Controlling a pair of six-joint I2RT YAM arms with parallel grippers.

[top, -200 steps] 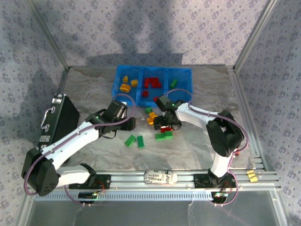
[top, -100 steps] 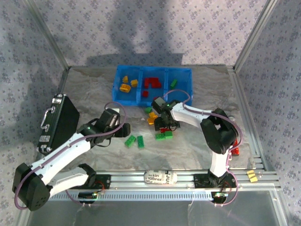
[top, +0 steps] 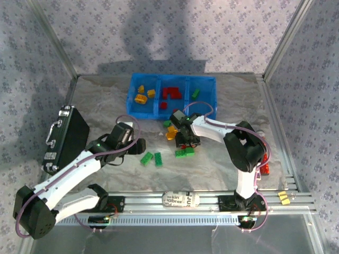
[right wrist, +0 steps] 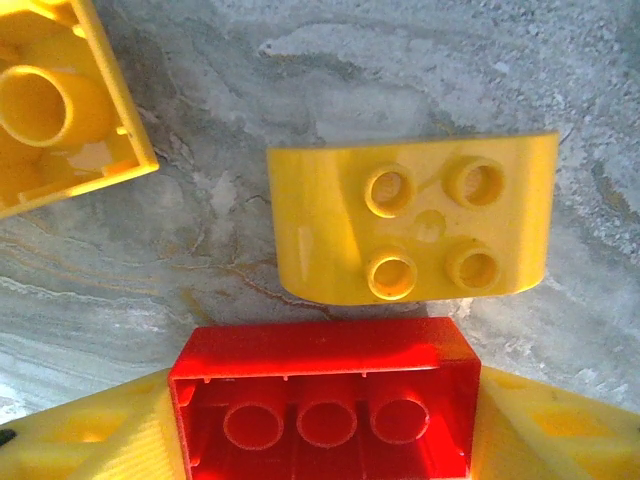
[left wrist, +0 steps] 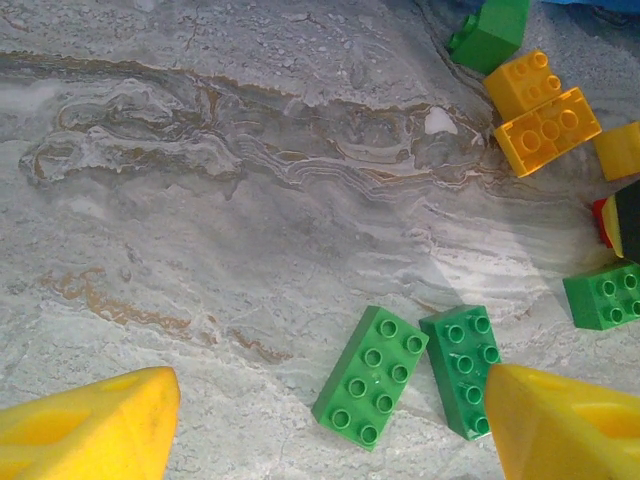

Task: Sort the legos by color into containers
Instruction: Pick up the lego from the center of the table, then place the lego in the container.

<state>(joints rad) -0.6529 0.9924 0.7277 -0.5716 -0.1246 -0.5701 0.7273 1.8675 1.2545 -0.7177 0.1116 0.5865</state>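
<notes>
The blue bin [top: 131, 94] at the back has three compartments: yellow-orange legos [top: 140, 97] in the left one, red legos [top: 170, 93] in the middle one, and a green lego [top: 195, 93] in the right one. My right gripper [top: 185, 142] is down in the loose pile. In the right wrist view the right gripper [right wrist: 325, 420] is closing on an upturned red lego [right wrist: 325, 390], with a yellow lego [right wrist: 415, 230] lying just beyond it. My left gripper [left wrist: 325, 400] hangs open above two green legos [left wrist: 371, 389] [left wrist: 462, 369], apart from them.
A black case [top: 66, 135] lies at the left. Orange legos [left wrist: 547, 128] and a green lego [left wrist: 492, 30] lie between the pile and the bin, and a green pair [top: 185, 152] sits by my right gripper. A small red piece [top: 265, 169] lies at the right rail.
My right gripper's jaws have come in against the ends of the red lego. My left gripper has drawn back a little, still open.
</notes>
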